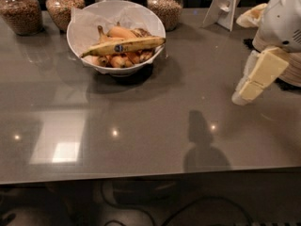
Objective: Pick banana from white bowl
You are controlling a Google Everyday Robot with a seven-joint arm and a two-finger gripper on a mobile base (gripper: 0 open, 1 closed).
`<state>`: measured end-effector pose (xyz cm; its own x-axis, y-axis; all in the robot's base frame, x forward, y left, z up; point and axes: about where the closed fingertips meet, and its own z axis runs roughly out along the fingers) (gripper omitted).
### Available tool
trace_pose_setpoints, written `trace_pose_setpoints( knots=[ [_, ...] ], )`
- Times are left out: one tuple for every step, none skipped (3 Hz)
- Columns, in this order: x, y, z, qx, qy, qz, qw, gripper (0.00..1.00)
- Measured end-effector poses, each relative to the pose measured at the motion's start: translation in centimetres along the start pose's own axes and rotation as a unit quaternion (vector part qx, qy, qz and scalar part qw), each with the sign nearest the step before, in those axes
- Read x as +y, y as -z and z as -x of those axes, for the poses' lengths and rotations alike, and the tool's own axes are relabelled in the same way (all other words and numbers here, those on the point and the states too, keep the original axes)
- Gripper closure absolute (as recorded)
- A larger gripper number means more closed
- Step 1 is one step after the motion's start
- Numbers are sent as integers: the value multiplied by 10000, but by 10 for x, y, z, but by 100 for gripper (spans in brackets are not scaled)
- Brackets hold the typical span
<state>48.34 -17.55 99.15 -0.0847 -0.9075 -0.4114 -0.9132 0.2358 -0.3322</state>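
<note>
The banana is long and yellow with a small blue sticker. It lies across the top of several shorter orange-brown bananas in the white bowl, which is lined with white paper and stands at the back left of the grey table. My gripper hangs at the right edge of the view, far to the right of the bowl and above the table. Its cream fingers point down and left, wide apart, with nothing between them.
Several glass jars of grains stand in a row behind the bowl. A white folded card stand is at the back right. Stacked cream bowls sit behind my arm at the right edge. The table's front edge is near.
</note>
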Motion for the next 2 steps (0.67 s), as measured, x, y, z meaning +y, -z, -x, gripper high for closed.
trace_pose_setpoints(
  knots=[
    [-38,-21,53,-982,276,-299,9943,0],
    [-78,-44,108,-1680,579,-479,9829,0]
  ],
)
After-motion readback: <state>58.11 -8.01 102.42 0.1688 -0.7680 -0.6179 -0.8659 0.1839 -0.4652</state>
